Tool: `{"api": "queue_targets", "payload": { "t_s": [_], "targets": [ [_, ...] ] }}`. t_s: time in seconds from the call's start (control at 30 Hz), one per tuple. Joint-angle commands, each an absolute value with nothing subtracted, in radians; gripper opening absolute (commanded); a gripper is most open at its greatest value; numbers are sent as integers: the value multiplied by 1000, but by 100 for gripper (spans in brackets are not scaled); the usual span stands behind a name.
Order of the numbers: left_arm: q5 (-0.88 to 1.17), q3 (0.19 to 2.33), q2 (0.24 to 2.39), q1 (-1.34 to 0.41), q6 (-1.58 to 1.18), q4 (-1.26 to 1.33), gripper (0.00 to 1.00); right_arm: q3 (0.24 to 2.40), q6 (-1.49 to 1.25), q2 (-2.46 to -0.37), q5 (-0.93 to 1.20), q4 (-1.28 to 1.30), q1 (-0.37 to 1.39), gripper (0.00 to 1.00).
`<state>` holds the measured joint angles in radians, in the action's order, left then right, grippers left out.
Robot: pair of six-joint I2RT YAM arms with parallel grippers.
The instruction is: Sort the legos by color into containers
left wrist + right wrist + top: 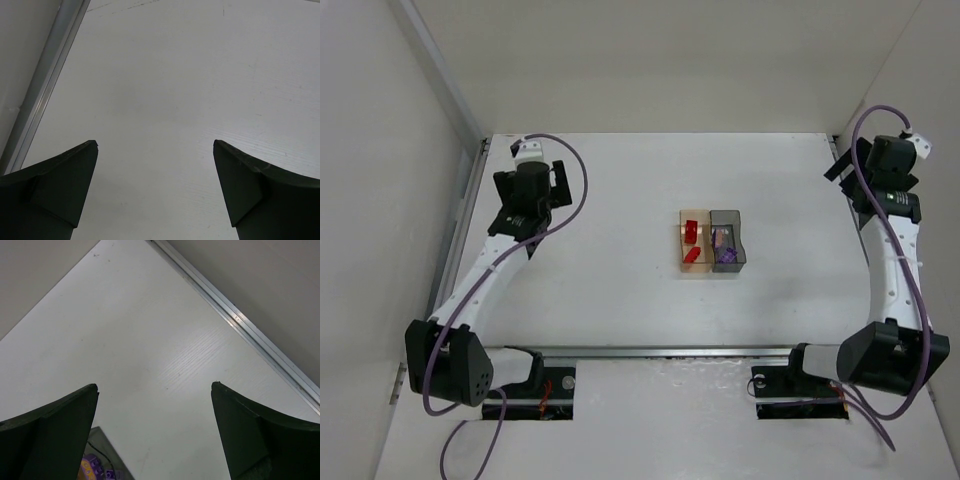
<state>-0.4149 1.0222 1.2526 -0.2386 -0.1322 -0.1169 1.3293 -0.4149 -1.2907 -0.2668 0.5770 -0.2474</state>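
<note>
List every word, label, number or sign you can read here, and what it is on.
No readable text in any view.
On the rail: one small mark, too small to read.
At the purple legos: a yellowish patch, too blurred to read.
On the amber container and the grey container: no labels visible.

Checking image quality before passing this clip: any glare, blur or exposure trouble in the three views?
Top external: even, soft light, faint shadows, red legos and purple legos clearly distinguishable. Left wrist: table sharp, the left gripper has near-black fingers, detail lost. Right wrist: the right gripper is equally dark; purple legos cropped at the bottom edge.
</note>
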Motion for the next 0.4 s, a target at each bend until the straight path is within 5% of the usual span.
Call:
{"api": "queue_targets", "payload": {
  "t_s": [0.0, 0.37],
  "targets": [
    [-405, 993, 1209, -248, -153, -77, 99, 1306, -411, -1246, -225, 542, -245, 100],
    [-374, 974, 1181, -258, -172, -77, 99, 1244, -381, -1160, -134, 470, -245, 100]
  ]
}}
